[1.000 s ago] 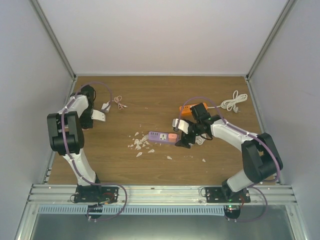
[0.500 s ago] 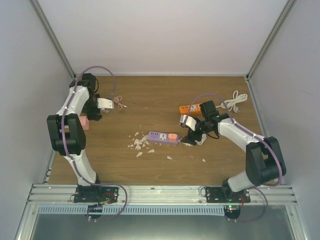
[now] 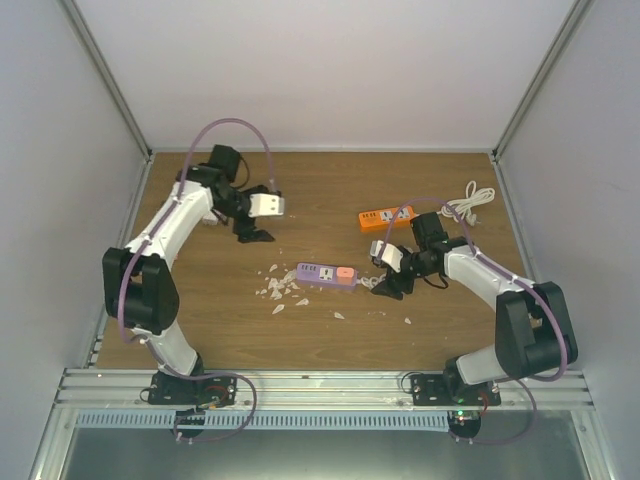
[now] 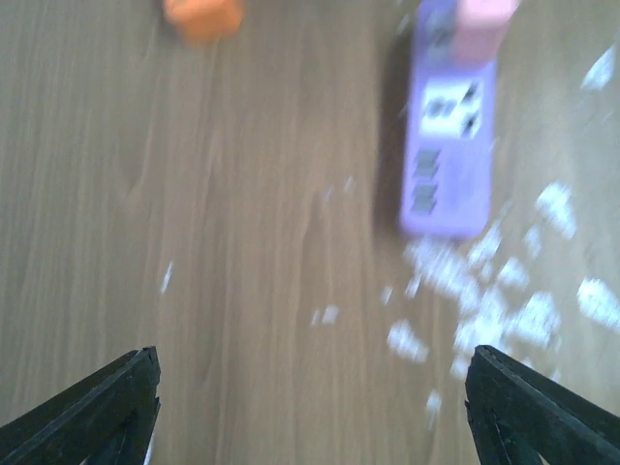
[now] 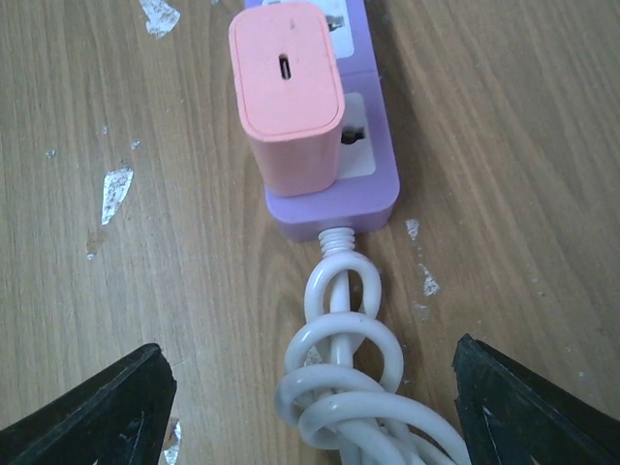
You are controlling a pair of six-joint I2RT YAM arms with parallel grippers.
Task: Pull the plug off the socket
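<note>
The purple socket strip (image 3: 318,273) lay near the middle of the wooden table (image 3: 220,330), its length running left to right. The pink plug (image 5: 288,92) stood upright in the outlet at the strip's right end, its base against the strip's face. A white cord (image 5: 341,383) left that same end and looped into a coil.

The right gripper (image 3: 384,272) hung just right of the plug, over the coil. Its jaws stood wide apart, one on each side of the coil, and gripped nothing.

The left gripper (image 3: 261,220) hung left of the middle of the table, behind and left of the strip's left end. Its jaws were spread wide and empty. Its wrist view was blurred.

White scraps (image 3: 278,288) lay scattered by the strip's left end. An orange socket strip (image 3: 385,217) lay farther back.
</note>
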